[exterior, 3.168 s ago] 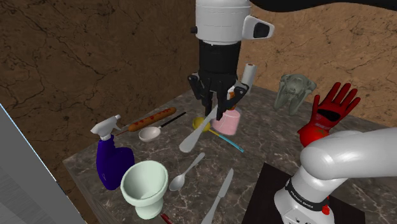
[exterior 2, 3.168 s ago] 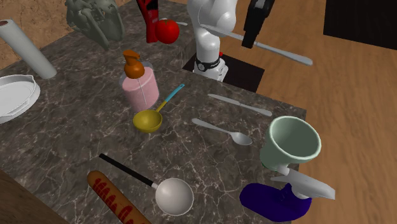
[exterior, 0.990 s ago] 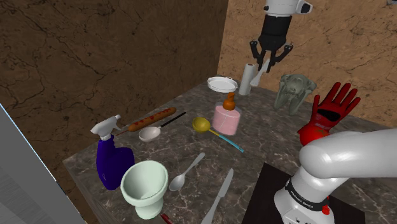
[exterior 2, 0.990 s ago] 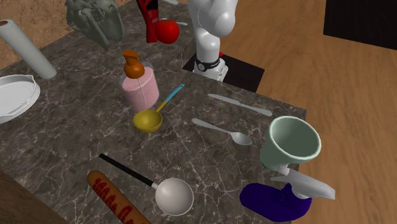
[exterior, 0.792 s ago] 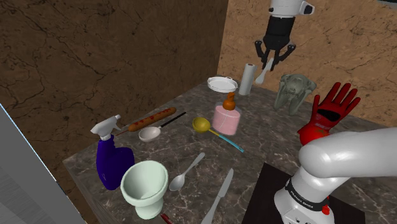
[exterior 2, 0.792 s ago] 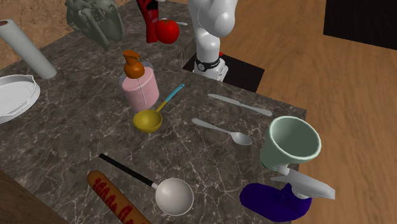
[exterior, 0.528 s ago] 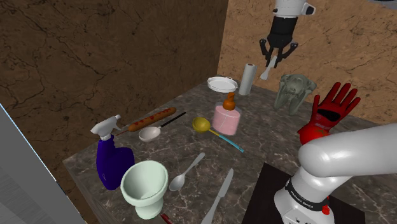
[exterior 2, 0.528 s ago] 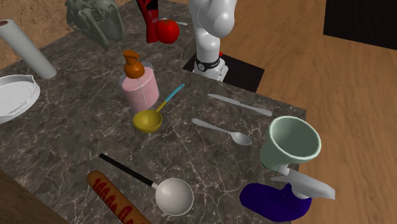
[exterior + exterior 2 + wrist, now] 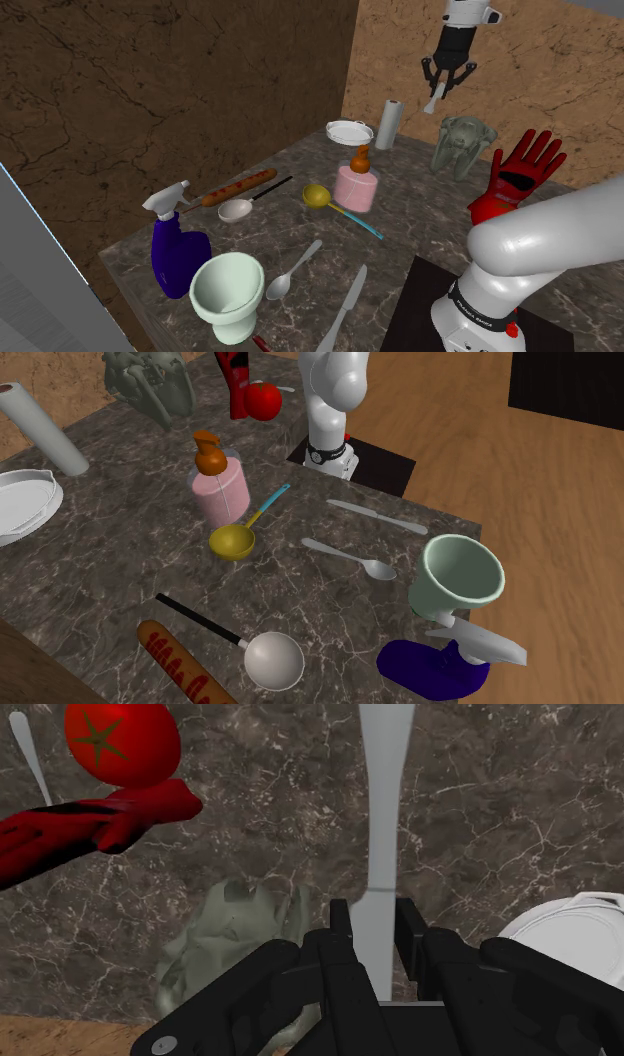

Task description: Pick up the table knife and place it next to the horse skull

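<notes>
The gripper is high over the table's wall-side edge, fingers clamped on the table knife. The knife hangs below the fingers, well clear of the marble. In the wrist view the gripper pinches the pale table knife near one end, and the rest runs out ahead over bare table. The horse skull sits at that same edge, between paper roll and red glove. Below the gripper, the horse skull lies to one side of the knife and a white plate to the other. A second knife lies flat near the stand-side edge, beside a spoon.
</notes>
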`<action>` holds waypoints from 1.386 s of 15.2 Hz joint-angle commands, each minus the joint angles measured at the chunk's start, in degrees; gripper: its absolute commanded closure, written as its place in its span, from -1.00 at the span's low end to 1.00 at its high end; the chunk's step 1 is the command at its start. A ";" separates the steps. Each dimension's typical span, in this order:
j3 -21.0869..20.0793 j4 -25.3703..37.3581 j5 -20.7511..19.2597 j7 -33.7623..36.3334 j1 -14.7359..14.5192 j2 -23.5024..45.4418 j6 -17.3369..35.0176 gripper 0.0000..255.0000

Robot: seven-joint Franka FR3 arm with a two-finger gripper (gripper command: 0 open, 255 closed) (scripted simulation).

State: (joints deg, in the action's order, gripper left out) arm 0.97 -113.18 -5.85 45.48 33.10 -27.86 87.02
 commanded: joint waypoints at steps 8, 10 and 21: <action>4.44 1.37 -1.45 -5.48 1.68 5.38 4.62 1.00; 4.48 -0.53 -1.50 -5.33 1.70 5.00 6.13 1.00; 4.77 -10.12 -1.86 -4.54 1.83 3.76 14.46 1.00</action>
State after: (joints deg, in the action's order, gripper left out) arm 5.78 -122.48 -7.69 40.78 34.95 -24.04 100.71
